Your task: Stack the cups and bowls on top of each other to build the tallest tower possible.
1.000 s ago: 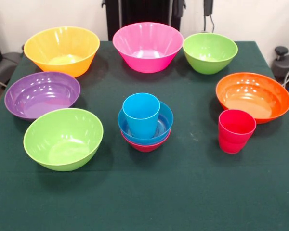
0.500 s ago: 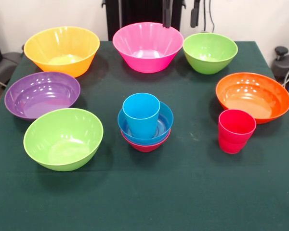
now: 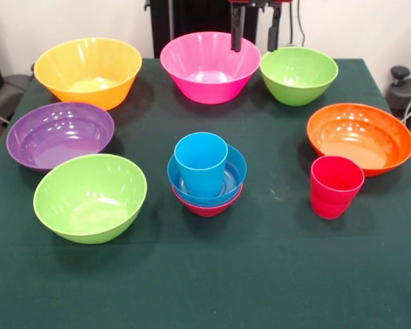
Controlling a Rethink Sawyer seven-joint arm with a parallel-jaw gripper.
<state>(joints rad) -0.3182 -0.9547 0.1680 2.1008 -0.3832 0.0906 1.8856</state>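
The tower stands at the table's middle: a light blue cup [image 3: 201, 163] sits upright inside a small blue bowl [image 3: 238, 171], which rests on a small red bowl [image 3: 207, 208]. A red-pink cup [image 3: 335, 186] stands alone to its right, just in front of the orange bowl [image 3: 359, 137]. My gripper [image 3: 255, 48] hangs open at the top, above the gap between the pink bowl [image 3: 205, 68] and the far lime green bowl [image 3: 299, 74], holding nothing. Its two dark fingers [image 3: 236, 38] point straight down.
A yellow-orange bowl [image 3: 89, 72] sits at the far left, a purple bowl [image 3: 59, 134] in front of it, and a second lime green bowl [image 3: 90, 197] nearer still. All rest on the dark green table [image 3: 260, 274]. Dark equipment stands past both side edges.
My gripper has come down into view from the top edge, its fingers now reaching the level of the pink bowl's rim. Cups and bowls have not moved.
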